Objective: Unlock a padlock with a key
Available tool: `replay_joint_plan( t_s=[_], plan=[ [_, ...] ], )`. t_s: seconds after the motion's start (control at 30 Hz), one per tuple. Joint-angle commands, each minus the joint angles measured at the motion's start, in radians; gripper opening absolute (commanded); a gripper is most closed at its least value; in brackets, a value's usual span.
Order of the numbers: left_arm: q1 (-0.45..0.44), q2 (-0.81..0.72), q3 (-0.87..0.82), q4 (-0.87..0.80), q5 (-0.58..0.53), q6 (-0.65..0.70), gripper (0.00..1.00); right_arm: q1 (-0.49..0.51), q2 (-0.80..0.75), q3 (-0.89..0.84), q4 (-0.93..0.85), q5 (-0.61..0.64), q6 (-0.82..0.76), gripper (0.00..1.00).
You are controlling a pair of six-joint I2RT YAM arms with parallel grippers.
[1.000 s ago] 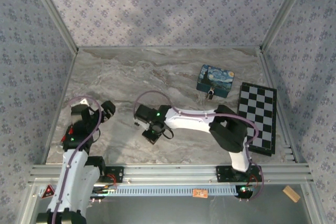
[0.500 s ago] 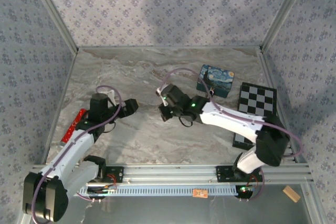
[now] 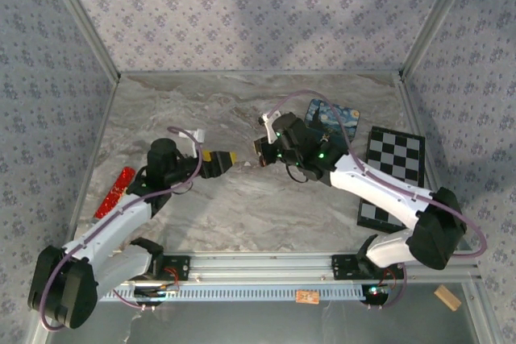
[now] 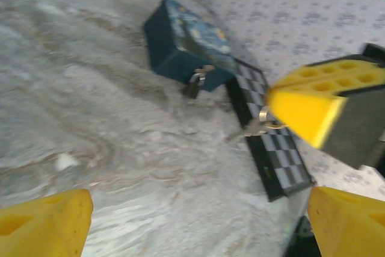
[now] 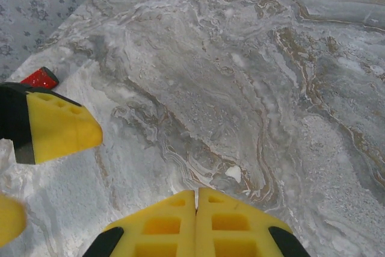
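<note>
The padlock (image 4: 194, 84) is small and dark and hangs on the front of a blue painted box (image 4: 180, 43). My right gripper (image 3: 260, 151) hovers over the middle of the table, its yellow fingers (image 4: 304, 109) shut on a small silvery key (image 4: 257, 127) with a ring that juts from their tips. In the right wrist view the pads of that gripper (image 5: 196, 194) are pressed together and hide the key. My left gripper (image 3: 227, 159) faces it from the left, a short gap away. Its jaws (image 4: 200, 204) stand open and empty.
A black and white chessboard (image 3: 397, 168) lies flat at the right, next to the blue box (image 3: 345, 118). A red bar (image 3: 115, 191) lies near the table's left edge. Patterned walls and metal rails close in the marble table (image 3: 201, 110).
Both arms have swung toward the middle of the table. The right gripper has come up and back from the front; the left gripper has reached right until its tips nearly meet it.
</note>
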Motion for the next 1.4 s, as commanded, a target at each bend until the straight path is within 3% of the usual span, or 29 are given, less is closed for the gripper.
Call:
replay_joint_plan(
  t_s=[0.0, 0.23, 0.6, 0.87, 1.37],
  plan=[
    [-0.02, 0.013, -0.002, 0.189, 0.123, -0.036, 0.9, 0.001, -0.039, 0.04, 0.014, -0.049, -0.018, 0.0],
    [-0.105, 0.042, 0.072, 0.122, 0.13, 0.067, 0.89, 0.028, -0.074, 0.108, 0.003, -0.084, -0.024, 0.0],
    [-0.143, 0.122, 0.125, 0.221, 0.176, 0.046, 1.0, 0.099, -0.061, 0.165, 0.012, -0.125, -0.026, 0.0],
    [-0.159, 0.106, 0.137, 0.266, 0.21, 0.005, 0.99, 0.115, -0.035, 0.159, 0.016, -0.109, -0.032, 0.0],
    [-0.171, 0.056, 0.149, 0.196, 0.223, 0.024, 0.68, 0.086, -0.04, 0.097, -0.003, -0.006, -0.087, 0.0]
  ],
)
